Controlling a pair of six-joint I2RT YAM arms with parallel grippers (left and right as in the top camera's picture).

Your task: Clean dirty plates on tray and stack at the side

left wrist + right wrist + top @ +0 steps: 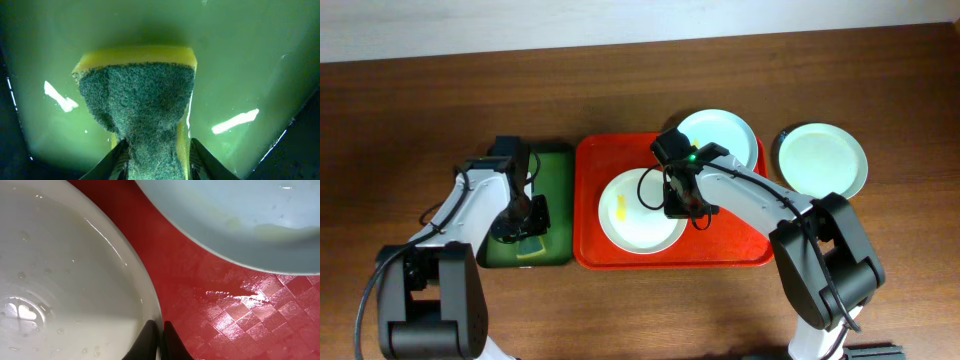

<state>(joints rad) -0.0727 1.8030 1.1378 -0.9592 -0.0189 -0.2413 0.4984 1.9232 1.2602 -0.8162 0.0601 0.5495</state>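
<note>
Sponge point(137, 100), yellow with a green scouring face, pinched between the fingers of the left hand point(155, 162), over the wet floor of the green tray point(555, 165). Right hand point(159, 342) narrowed onto the right rim of the centre plate point(642, 210), one fingertip inside the rim, the other outside it above the red tray point(590, 255). Yellow smear point(622, 210) left of that plate's middle, water droplets across its white surface. Second plate point(720, 135), pale blue, in the tray's far right corner, close beside the first, with a faint yellowish streak in the right wrist view. Third plate point(822, 160) off the tray, on the wooden counter point(420, 100) to its right, apart from the other two.
</note>
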